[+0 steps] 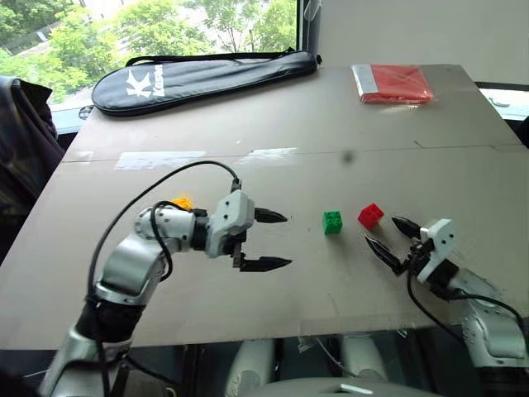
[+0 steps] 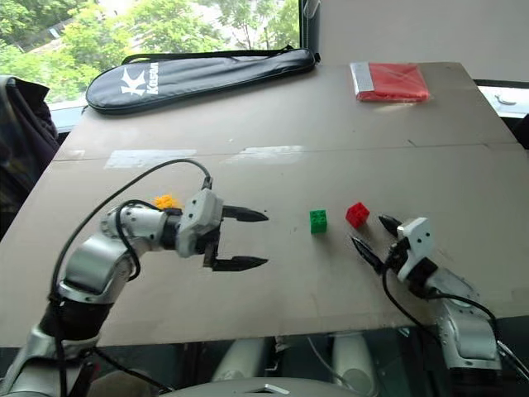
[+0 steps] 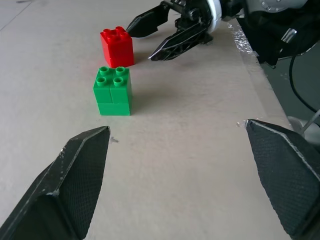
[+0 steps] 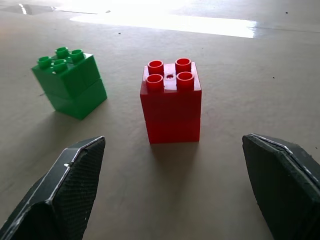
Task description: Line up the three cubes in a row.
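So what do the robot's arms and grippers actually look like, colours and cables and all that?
Both arms are silver-grey metal with black joints. Each ends in a white wrist housing carrying two pointed black fingers with textured inner pads: left gripper, right gripper. A black cable loops loosely over the left arm, and another runs along the right arm.

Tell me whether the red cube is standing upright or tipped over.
Upright. The small red plastic toy-brick cube sits flat on the brown table, its four studs facing up, apart from the green cube.
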{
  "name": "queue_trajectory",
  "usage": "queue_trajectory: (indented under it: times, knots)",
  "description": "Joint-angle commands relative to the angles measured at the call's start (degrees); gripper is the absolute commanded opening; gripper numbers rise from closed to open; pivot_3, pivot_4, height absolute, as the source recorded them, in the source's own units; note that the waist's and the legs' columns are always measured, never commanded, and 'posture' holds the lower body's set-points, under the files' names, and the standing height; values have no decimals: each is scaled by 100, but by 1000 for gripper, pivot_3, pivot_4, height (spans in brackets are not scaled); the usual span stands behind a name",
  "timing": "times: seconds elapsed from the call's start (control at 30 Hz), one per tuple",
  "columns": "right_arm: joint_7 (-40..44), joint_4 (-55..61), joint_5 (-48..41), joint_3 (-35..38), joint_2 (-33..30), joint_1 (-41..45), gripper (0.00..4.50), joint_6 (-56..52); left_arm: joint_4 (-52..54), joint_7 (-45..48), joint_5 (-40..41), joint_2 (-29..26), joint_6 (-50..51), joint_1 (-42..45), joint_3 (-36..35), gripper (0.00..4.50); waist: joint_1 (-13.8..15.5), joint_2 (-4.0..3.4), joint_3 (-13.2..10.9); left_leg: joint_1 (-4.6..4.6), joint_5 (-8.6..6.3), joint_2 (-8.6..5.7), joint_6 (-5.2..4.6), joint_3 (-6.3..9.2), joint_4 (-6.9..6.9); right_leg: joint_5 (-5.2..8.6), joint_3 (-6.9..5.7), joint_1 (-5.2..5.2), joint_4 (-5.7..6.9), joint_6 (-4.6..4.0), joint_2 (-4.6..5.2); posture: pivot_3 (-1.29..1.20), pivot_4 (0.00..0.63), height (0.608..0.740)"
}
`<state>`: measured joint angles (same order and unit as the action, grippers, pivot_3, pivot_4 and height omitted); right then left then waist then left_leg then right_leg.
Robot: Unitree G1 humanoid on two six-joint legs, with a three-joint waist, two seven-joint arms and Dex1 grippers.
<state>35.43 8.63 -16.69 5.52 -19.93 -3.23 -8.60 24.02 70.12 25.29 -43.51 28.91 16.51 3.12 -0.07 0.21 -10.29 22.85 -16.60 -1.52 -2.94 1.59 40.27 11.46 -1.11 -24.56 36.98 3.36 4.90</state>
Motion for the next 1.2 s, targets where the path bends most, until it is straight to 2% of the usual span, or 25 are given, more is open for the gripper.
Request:
queue_trajectory:
  times: [0.03,0.27,0.37,0.53,0.87,1.2]
  knots:
    - [-500,-54,309,-32,137,201,4500,111,858,-373,540,-211,587,-44,-423,4432,60,-1,1,-1,0,-2,0,2,0,0,-3,2,0,-1,-1,0,150,694]
    - [-905,-239,497,-154,393,520,4500,101,1161,-807,759,-329,867,11,-479,4432,68,0,1,-4,14,-13,23,-1,0,1,5,4,1,1,-7,0,150,694]
    - [-1194,58,484,-161,585,386,3651,-111,1191,-872,827,-366,892,39,-473,4500,63,0,2,-5,16,-10,26,0,0,0,7,2,4,1,-14,0,150,694]
    - [-1523,497,564,-332,795,124,1308,-379,1162,-903,926,-395,897,97,-448,4500,56,0,2,-5,15,-10,25,-2,0,2,13,2,4,0,-16,0,150,694]
    - [-2521,930,983,-556,1332,-194,1355,-859,939,-687,921,-443,750,385,-224,4500,59,4,4,-8,16,-10,26,-3,0,2,18,2,5,-1,-21,0,150,694]
    - [-2850,1202,1082,-775,1636,-446,1355,-1009,905,-511,985,-591,774,407,-277,4500,38,13,10,-8,16,-8,26,-1,-1,3,18,1,5,-1,-24,0,150,694]
